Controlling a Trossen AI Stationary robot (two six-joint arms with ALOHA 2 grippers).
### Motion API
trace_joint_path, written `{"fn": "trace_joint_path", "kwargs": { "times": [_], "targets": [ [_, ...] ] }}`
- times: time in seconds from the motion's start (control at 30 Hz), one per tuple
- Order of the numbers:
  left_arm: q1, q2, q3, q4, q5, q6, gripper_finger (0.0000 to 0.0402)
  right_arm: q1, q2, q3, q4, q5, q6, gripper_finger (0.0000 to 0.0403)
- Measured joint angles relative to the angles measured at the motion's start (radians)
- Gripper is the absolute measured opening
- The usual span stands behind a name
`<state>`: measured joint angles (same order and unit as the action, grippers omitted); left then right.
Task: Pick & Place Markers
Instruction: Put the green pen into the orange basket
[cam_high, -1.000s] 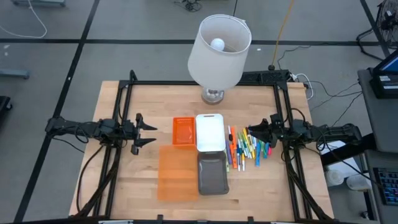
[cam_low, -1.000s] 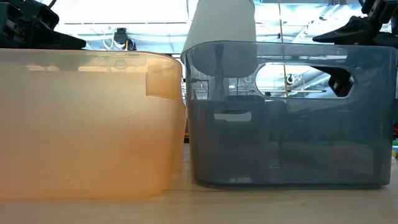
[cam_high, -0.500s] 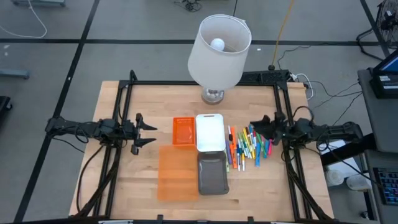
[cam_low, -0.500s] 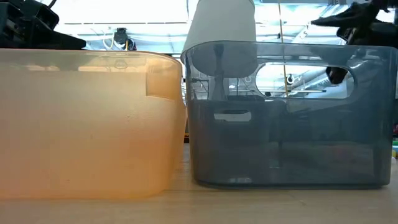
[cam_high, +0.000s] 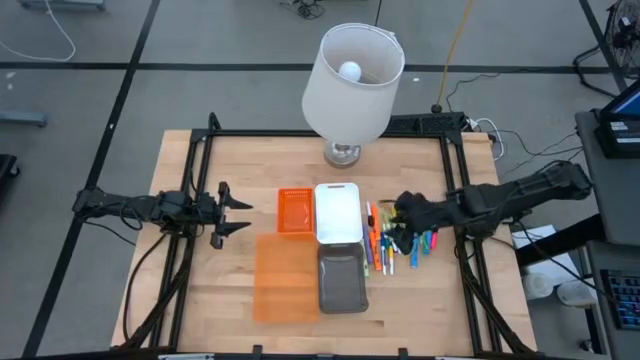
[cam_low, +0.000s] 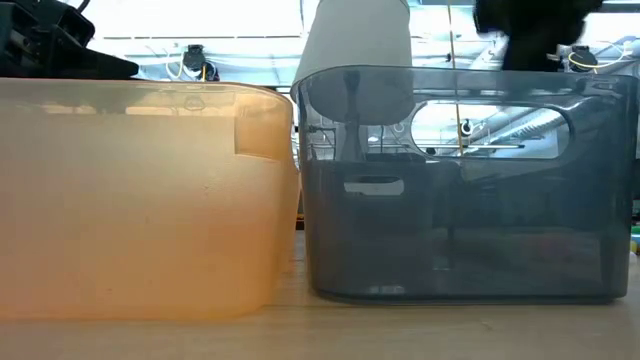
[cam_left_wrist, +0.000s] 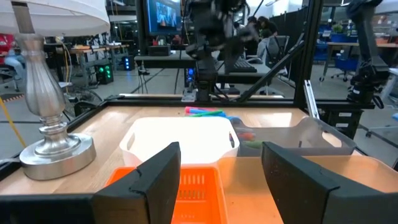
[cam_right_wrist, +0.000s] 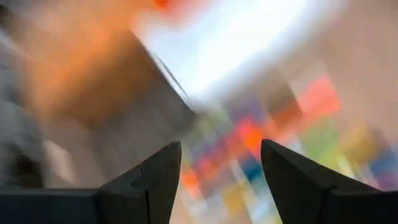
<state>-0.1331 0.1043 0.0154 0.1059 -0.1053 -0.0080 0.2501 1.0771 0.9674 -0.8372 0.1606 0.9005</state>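
The markers (cam_high: 398, 240) lie in a loose, many-coloured row on the table, right of the white tray (cam_high: 338, 212). They show as blurred colour patches in the right wrist view (cam_right_wrist: 261, 134) and far off in the left wrist view (cam_left_wrist: 205, 112). My right gripper (cam_high: 403, 220) (cam_right_wrist: 221, 152) hangs open over the far part of that row, tipped downward, touching nothing I can see. My left gripper (cam_high: 244, 214) (cam_left_wrist: 221, 155) waits open above the table's left side, pointing at the small orange tray (cam_high: 294, 211).
A grey tray (cam_high: 342, 278) sits on the near side of the white one, with a large translucent orange tray (cam_high: 285, 278) to its left; both fill the low view. A lamp (cam_high: 350, 85) stands at the far edge. Bare wood lies near the markers' right.
My right gripper has shifted slightly toward the near side, over the markers, and tipped downward, moving fast enough to blur its wrist view. The markers and trays have stayed in place.
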Motion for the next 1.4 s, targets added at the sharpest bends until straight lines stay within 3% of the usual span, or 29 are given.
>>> {"fn": "trace_joint_path", "kwargs": {
  "times": [0.1,0.2,0.67,1.4],
  "targets": [
    [0.000,0.000,0.000,0.001,0.000,0.000,0.0228,0.030,0.085,0.044,-0.276,-0.004,0.176,0.0210],
    [0.000,0.000,0.000,0.001,0.000,0.000,0.0228,0.063,0.120,0.010,-0.385,0.019,0.287,0.0210],
    [0.000,0.000,0.000,0.001,0.000,0.000,0.0228,0.102,0.110,-0.243,-0.320,0.026,0.412,0.0210],
    [0.000,0.000,0.000,-0.001,0.000,0.000,0.0228,0.104,0.109,-0.366,-0.086,-0.006,0.401,0.0210]
  ]
}}
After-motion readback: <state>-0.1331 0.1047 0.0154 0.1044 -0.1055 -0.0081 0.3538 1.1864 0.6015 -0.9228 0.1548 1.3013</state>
